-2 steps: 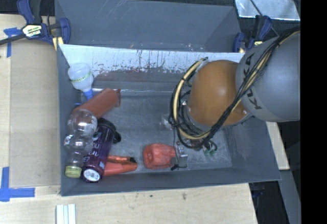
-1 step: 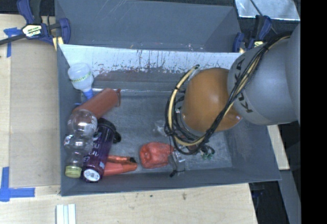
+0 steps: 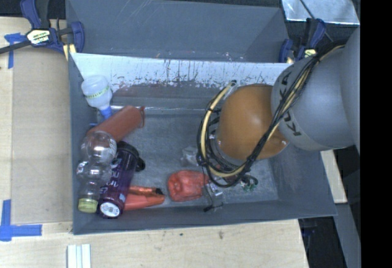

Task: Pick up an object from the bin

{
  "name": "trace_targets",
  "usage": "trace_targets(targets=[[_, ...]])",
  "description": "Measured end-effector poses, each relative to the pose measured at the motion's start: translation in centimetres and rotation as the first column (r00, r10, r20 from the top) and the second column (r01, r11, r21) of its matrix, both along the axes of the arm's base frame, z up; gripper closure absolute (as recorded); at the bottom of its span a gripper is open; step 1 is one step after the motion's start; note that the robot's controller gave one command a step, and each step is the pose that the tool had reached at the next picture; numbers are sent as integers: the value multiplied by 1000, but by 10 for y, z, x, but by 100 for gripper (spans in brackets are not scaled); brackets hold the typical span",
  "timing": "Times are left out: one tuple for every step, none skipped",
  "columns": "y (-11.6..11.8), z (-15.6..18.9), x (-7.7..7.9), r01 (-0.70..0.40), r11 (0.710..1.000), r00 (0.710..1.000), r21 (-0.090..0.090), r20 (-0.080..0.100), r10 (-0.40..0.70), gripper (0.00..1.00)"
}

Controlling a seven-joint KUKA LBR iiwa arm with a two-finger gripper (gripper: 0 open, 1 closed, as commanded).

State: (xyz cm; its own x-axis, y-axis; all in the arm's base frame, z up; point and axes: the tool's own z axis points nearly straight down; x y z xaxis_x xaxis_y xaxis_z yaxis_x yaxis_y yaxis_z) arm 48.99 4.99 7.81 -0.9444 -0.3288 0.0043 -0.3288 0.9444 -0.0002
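Red crumpled lump (image 3: pixel 185 185) lies just beside the fingers (image 3: pixel 212 197); released or clenched, I cannot tell. I'd centre over that lump before closing gently.

In bin (image 3: pixel 184 22): bottles (image 3: pixel 113 163) left; lump (image 3: pixel 187 185) right

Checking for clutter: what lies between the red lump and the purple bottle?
In the camera view, an orange carrot-shaped thing lies between the red lump and the purple bottle.
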Motion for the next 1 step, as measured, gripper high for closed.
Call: trace_targets(targets=[[6, -2, 2, -117, 993, 993, -1, 3, 117, 0]])
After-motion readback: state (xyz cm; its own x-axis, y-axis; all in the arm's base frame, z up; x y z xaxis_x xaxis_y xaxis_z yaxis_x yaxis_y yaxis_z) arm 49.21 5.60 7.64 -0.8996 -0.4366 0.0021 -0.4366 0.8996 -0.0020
